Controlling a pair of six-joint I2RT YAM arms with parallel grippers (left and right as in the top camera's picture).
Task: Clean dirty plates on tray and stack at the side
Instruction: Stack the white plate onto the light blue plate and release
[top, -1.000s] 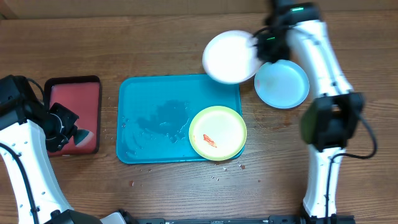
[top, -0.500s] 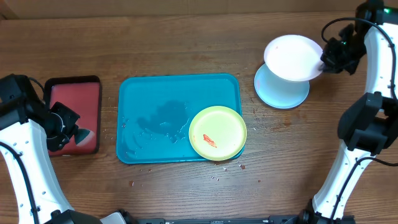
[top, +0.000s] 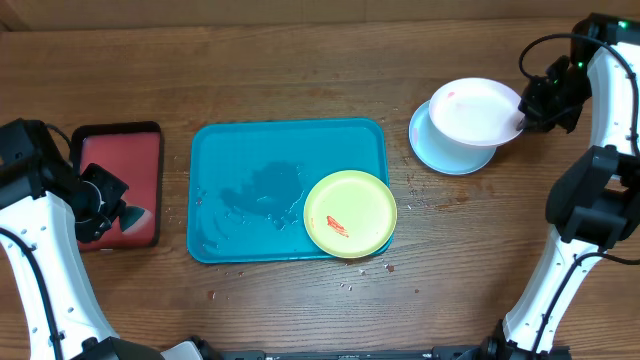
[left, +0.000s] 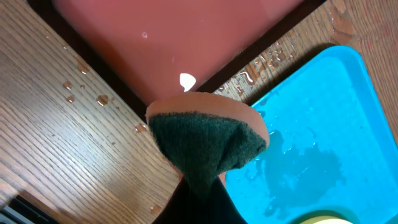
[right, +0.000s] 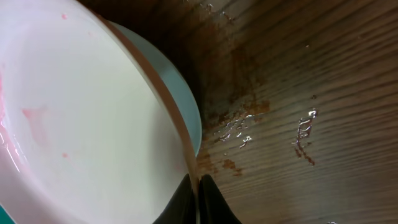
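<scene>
Over pale-blue plate (top: 444, 160), glossy white plate (top: 476, 110)

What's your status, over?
Right gripper shut on white plate, above pale blue plate. Left gripper shut on sponge over red tray. Yellow-green plate smeared, on teal tray. Nothing blocking.

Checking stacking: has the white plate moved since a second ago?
Yes. Held by the right hand, the white plate went rightward from the far corner of the tray to over the pale blue plate.
</scene>
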